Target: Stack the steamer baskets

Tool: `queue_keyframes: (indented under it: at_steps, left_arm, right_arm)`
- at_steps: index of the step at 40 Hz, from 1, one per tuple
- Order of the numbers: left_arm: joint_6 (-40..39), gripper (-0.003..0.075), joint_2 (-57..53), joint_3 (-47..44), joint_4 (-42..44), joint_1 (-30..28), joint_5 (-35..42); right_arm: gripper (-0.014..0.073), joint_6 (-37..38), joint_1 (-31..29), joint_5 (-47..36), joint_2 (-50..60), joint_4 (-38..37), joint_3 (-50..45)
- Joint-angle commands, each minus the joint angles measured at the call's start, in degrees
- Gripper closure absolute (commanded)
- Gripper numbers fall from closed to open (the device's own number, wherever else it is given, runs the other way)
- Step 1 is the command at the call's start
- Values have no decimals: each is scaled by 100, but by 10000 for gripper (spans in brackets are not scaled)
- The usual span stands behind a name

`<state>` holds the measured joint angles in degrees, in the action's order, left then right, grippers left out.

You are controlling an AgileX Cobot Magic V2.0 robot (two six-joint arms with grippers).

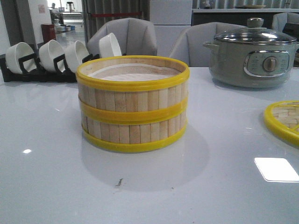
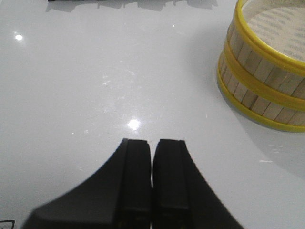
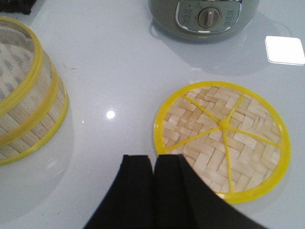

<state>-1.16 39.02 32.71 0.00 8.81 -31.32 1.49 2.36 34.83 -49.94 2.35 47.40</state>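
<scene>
Steamer baskets (image 1: 133, 103) sit stacked on surface (image 1: 56, 154); task looks done. Left gripper (image 2: 152, 157) & right gripper (image 3: 153, 167) closed, empty. Next: prob. nothing but stay clear.

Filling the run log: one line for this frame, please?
state: steamer baskets stacked, one atop the other | left gripper shut, empty, apart from stack | right gripper shut, empty, by lid | lid flat on table

Woven lid (image 1: 283, 122) cut by the front view's right edge, background shelves blurred.
</scene>
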Motion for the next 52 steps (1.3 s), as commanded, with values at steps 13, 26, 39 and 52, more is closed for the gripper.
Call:
queue_keyframes:
  at_steps: [13,26,39,52]
  left_arm:
    - [-35,637,-19,180,0,48,441]
    - [-35,637,-19,180,0,48,441]
    - [-35,637,-19,180,0,48,441]
    - [-35,637,-19,180,0,48,441]
  right_arm:
    - [249,0,-18,17,-284,7,187]
    - [266,0,-24,-347,-1354,-428,219]
    - [276,0,-910,-447,-2783,-544,1075]
    - [276,0,-1283,-432,-4091,-478,2145]
